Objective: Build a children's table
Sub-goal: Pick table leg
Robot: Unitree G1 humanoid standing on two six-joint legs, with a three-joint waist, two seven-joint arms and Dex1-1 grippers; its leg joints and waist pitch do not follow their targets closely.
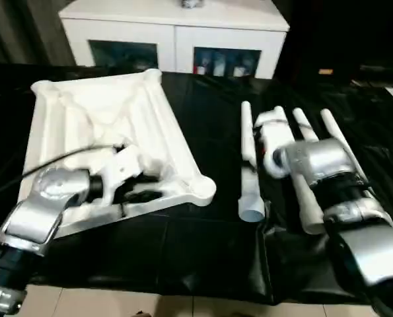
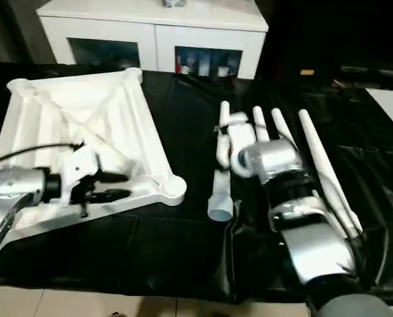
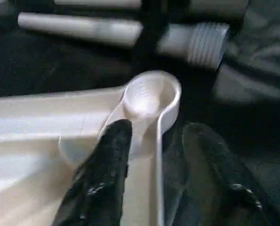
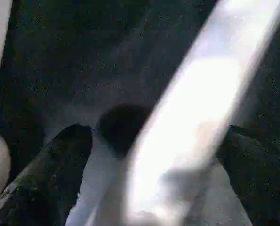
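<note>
Tabletop [image 1: 110, 125] lying ribbed underside up on black-covered worktop [image 1: 203, 251], in front of white cabinet [image 1: 176, 30]. Four legs [image 2: 318, 165] laid out side by side on the worktop, to the right of the tabletop and apart from it.

Left arm [image 1: 34, 214] reaching in low and nearly level across the tabletop's near edge, wrist turned toward the near right corner socket [image 3: 151, 96]. Left hand [image 3: 154, 136] part open: one finger [image 3: 107, 160] resting inside the tabletop rim just short of the socket, the other outside the rim over the black cover. Nothing gripped.

Right arm [image 2: 308, 231] bent and angled forward over the legs, well to the right of the tabletop, wrist pitched down. Right hand [image 4: 154, 141] spread wide, fingers [image 4: 60, 165] either side of one leg [image 4: 191, 117]; contact with that leg cannot be told.
</note>
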